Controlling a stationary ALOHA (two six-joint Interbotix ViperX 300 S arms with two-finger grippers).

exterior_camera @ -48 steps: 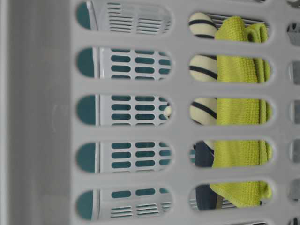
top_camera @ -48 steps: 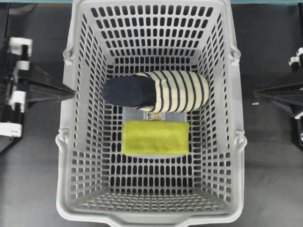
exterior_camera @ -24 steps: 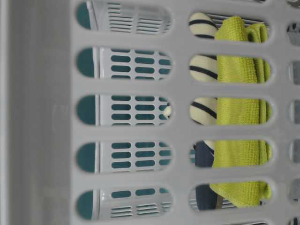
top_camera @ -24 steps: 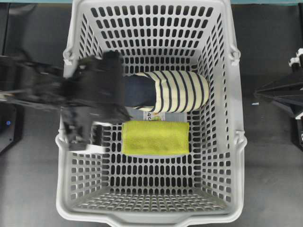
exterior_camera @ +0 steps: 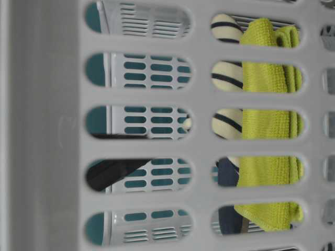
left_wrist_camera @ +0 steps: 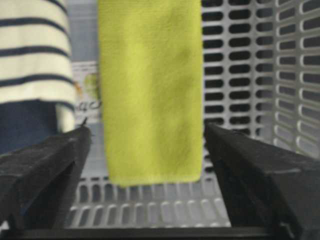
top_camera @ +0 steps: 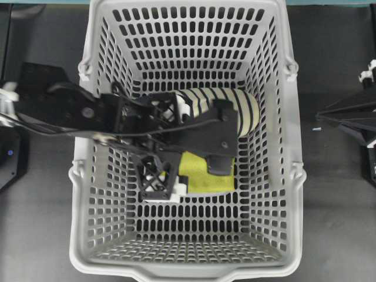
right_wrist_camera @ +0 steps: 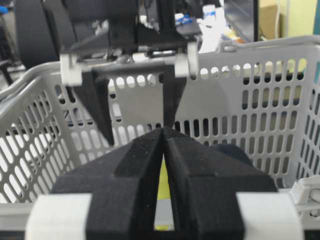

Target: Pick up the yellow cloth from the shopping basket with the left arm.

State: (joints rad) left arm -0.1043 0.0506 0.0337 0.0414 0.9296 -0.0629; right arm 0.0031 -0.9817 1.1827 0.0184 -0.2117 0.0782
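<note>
Yellow cloth lies flat on the shopping basket floor, mid-basket, just beside the striped slipper. Left gripper hangs above it inside the basket, fingers spread wide, straddling the cloth's near end. No grasp made; descent, closing and lift remain. Right gripper sits outside, fingers together.

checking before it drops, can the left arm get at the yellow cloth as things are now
Probably yes. The left pincer is open inside the basket, with the yellow cloth lying flat between its fingers. The slipper sits beside the cloth, not on it.
</note>
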